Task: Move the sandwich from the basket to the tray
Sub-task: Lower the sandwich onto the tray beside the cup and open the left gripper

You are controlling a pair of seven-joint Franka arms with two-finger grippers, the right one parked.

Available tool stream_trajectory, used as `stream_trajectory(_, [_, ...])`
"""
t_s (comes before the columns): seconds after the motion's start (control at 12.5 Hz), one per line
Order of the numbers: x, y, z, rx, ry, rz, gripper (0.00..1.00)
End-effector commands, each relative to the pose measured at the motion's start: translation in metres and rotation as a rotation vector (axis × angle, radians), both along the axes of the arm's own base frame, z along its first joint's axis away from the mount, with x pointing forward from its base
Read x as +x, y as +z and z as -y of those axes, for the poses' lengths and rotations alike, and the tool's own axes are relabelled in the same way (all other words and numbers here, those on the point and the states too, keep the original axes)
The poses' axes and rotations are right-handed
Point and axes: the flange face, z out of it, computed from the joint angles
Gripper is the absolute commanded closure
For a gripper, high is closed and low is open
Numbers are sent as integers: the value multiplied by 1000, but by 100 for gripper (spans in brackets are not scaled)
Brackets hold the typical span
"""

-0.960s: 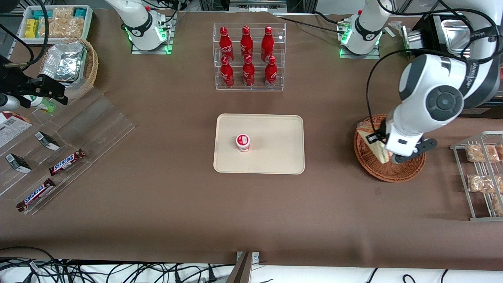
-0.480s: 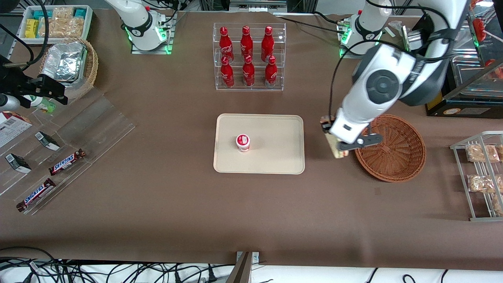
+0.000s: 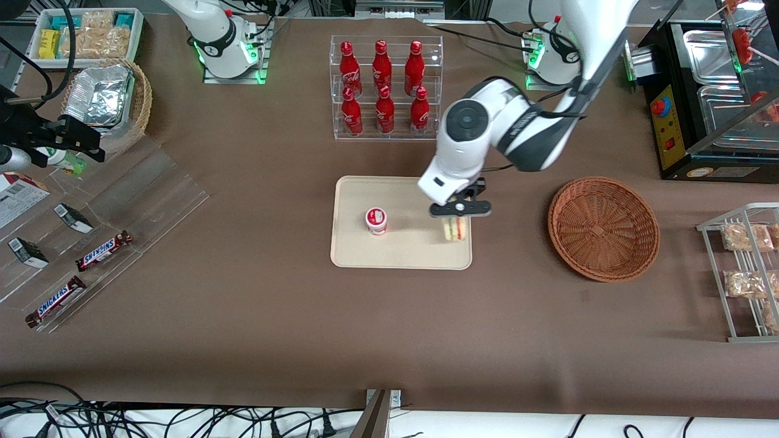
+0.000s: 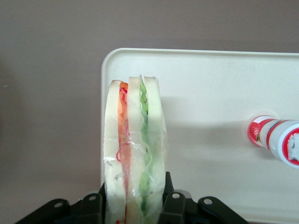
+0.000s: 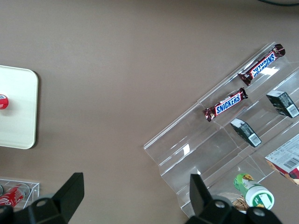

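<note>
The wrapped sandwich point(image 3: 454, 229) point(image 4: 134, 149), white bread with red and green filling, hangs above the cream tray point(image 3: 420, 255) point(image 4: 210, 88) near the tray's edge toward the basket. My gripper point(image 3: 457, 213) point(image 4: 134, 205) is shut on the sandwich, one finger pressed to each bread face. The reddish-brown wicker basket point(image 3: 604, 228) sits on the table toward the working arm's end, with nothing in it.
A small red-and-white cup point(image 3: 376, 221) point(image 4: 275, 140) stands on the tray beside the sandwich. An acrylic rack of red bottles point(image 3: 386, 88) stands farther from the front camera than the tray. A wire rack of snacks point(image 3: 748, 274) lies toward the working arm's end.
My gripper has carried the sandwich out of the basket, across the bare table, to above the tray's edge. The basket now holds nothing.
</note>
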Motion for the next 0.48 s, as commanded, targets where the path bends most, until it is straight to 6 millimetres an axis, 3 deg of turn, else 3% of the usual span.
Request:
stream_trajectory(0.0, [1,-26,13,26,-38,40,57])
stream_trajectory(0.4, [3,-68,13,65,-60,77,57])
